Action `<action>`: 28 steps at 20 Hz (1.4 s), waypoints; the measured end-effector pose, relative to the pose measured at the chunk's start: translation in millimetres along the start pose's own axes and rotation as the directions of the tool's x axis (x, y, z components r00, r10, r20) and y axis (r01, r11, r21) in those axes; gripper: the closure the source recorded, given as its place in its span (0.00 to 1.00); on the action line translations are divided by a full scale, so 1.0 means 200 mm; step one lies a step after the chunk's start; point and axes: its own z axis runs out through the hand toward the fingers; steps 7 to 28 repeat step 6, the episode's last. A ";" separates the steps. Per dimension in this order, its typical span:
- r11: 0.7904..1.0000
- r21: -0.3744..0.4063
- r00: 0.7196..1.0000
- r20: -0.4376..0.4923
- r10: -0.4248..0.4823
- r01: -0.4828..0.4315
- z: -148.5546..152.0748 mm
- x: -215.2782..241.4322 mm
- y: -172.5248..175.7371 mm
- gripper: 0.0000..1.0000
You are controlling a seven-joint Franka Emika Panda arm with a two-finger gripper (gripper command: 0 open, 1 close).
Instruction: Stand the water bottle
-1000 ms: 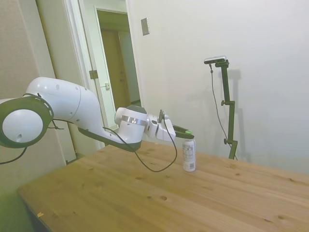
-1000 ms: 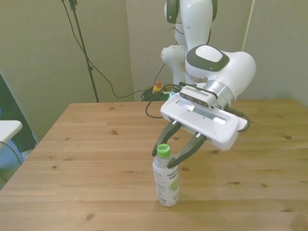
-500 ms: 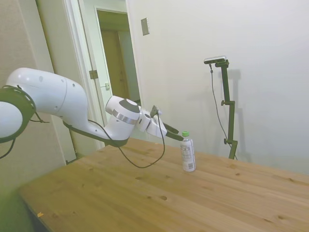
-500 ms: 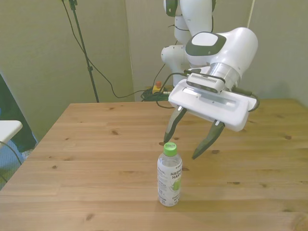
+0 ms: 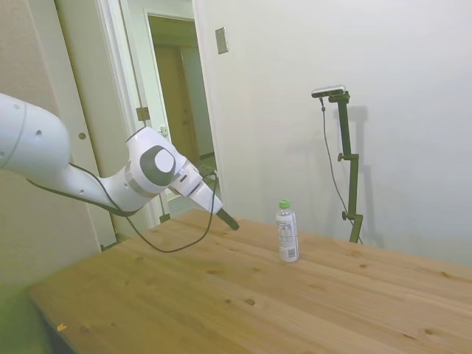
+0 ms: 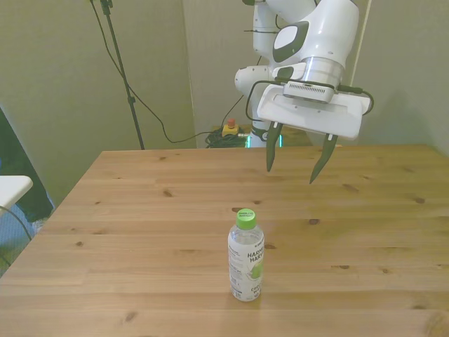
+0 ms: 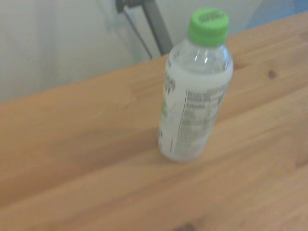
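Water bottle (image 6: 246,260) stood upright on the desk (image 6: 140,232), cap up, long axis vertical, well apart from the empty hand (image 6: 295,165), fingers spread, raised behind it.

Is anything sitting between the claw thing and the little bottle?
No. In the front view, only bare wooden table lies between the open end effector and the upright water bottle.
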 end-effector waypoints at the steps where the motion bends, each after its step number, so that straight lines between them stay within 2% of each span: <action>1: 0.999 -0.021 0.999 0.038 -0.025 0.026 -0.03 -0.02 0.04 0.00; 4: 0.991 -0.076 0.981 0.166 -0.099 0.112 -0.12 -0.10 0.15 0.00; 6: 0.978 -0.108 0.955 0.259 -0.147 0.180 -0.18 -0.15 0.23 0.00; 28: 0.978 -0.108 0.955 0.259 -0.147 0.180 -0.18 -0.15 0.23 0.00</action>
